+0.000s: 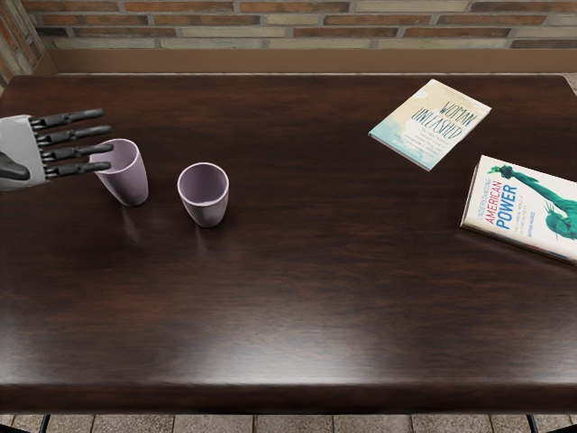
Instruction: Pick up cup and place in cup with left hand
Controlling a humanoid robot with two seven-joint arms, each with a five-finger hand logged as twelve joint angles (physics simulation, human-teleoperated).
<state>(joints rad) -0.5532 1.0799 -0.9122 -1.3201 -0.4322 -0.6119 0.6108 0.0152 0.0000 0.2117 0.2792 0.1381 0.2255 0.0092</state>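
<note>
- In the head view, the left hand (27, 149) comes in from the left edge of the picture, pale at the palm and dark at the fingers.
- Its four long fingers (77, 135) reach out nearly straight toward the right, with slim gaps between them; the hand is wide open and has hold of nothing.
- The thumb (11, 168) shows only in part, low on the palm near the picture's edge.
- The left cup (132, 180), a pinkish-purple tumbler, is at the fingertips, and the lower fingers overlap its rim and mouth in the view. I cannot tell whether they touch it.
- This cup's mouth lies up and to the left of its base; whether it truly tilts or only looks so from this angle, I cannot tell.
- The right cup (206, 212), of the same shape and a similar colour, stands upright on the tabletop (306, 298), mouth up, just beside the left cup and apart from it. Neither cup is inside the other.
- Toward the far right of the tabletop lies a pale book (433, 126) titled "Woman Unleashed", set at a slant.
- Nearer, at the right edge, is a thicker book (523, 207) reading "American Power", with a green statue on its cover, partly cut off by the picture.
- Behind the tabletop runs a brick wall (306, 27).
</note>
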